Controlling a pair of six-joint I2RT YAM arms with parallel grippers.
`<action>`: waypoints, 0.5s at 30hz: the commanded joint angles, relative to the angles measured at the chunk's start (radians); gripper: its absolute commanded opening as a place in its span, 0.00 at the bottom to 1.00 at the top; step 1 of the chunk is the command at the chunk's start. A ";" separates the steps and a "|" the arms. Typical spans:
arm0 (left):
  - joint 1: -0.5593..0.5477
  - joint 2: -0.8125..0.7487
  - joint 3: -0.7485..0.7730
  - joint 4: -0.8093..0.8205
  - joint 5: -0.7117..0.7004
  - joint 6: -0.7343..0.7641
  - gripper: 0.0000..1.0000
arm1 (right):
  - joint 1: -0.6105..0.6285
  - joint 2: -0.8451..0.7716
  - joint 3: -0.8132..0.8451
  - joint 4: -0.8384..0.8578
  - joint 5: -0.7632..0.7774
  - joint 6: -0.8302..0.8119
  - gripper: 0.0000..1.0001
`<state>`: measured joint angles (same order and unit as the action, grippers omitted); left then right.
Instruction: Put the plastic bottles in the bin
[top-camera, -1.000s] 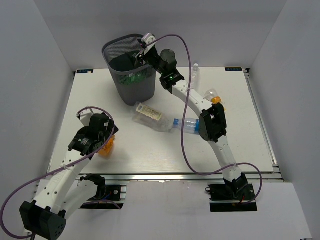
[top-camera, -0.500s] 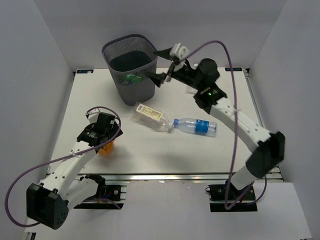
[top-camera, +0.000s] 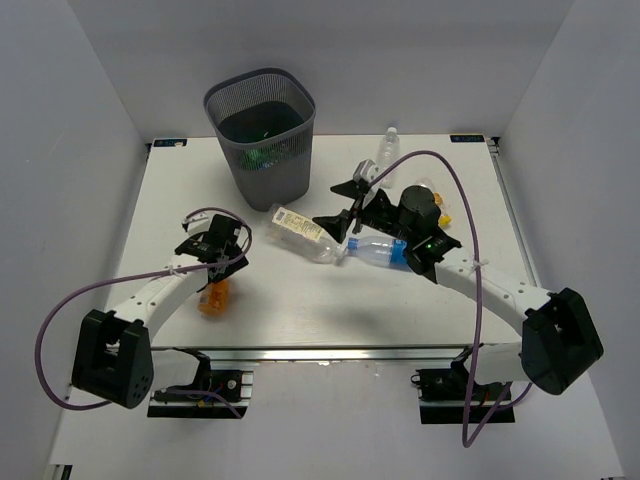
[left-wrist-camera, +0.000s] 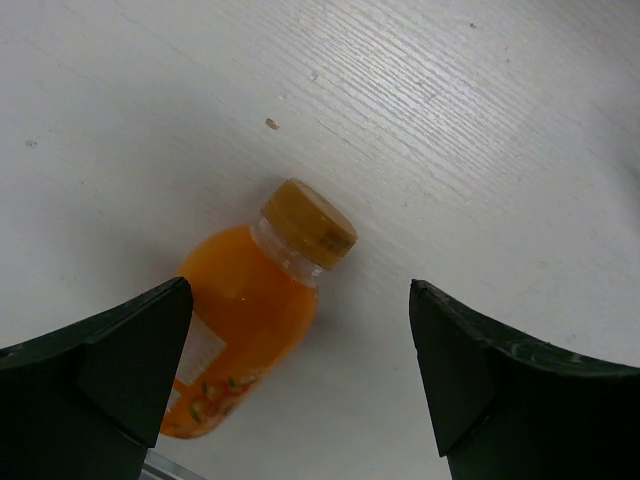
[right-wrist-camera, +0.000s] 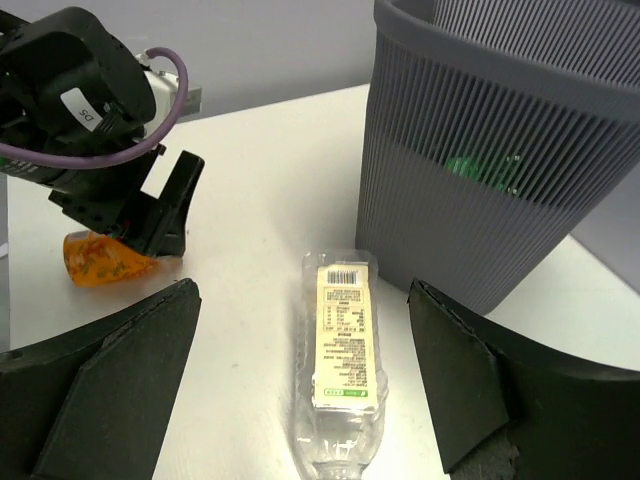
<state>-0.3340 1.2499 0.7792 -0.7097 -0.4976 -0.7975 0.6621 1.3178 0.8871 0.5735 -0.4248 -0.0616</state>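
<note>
The bin (top-camera: 260, 130) stands at the back left, and a green bottle (top-camera: 262, 156) shows through its mesh. My right gripper (top-camera: 340, 205) is open and empty, hovering just right of a lying clear bottle with a cream label (top-camera: 298, 230). In the right wrist view that bottle (right-wrist-camera: 345, 360) lies between my open fingers, in front of the bin (right-wrist-camera: 500, 180). A clear bottle with a blue label (top-camera: 385, 252) lies under the right arm. My left gripper (top-camera: 215, 258) is open above a stubby orange bottle (top-camera: 212, 298), which lies towards the left finger in the left wrist view (left-wrist-camera: 245, 320).
A small clear bottle (top-camera: 387, 148) stands at the back right. Another orange bottle (top-camera: 437, 197) peeks out behind the right arm. The left arm (right-wrist-camera: 90, 110) is close to the cream-label bottle's left end. White walls close in the table.
My right arm swung from over the bin down to the middle of the table, above the cream-label bottle, with its jaws open. My left gripper came down over the orange bottle.
</note>
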 joint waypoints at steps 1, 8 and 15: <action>0.003 0.000 -0.011 0.033 0.017 -0.005 0.98 | -0.002 -0.015 0.006 0.060 0.035 0.042 0.89; 0.004 -0.032 -0.126 0.113 0.128 -0.032 0.98 | -0.002 -0.029 -0.030 0.069 0.037 0.055 0.89; 0.003 -0.015 -0.190 0.210 0.267 -0.043 0.90 | -0.002 -0.084 -0.094 0.046 0.113 0.111 0.89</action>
<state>-0.3336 1.2461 0.6052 -0.5747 -0.3126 -0.8246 0.6617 1.2827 0.8158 0.5915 -0.3656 0.0181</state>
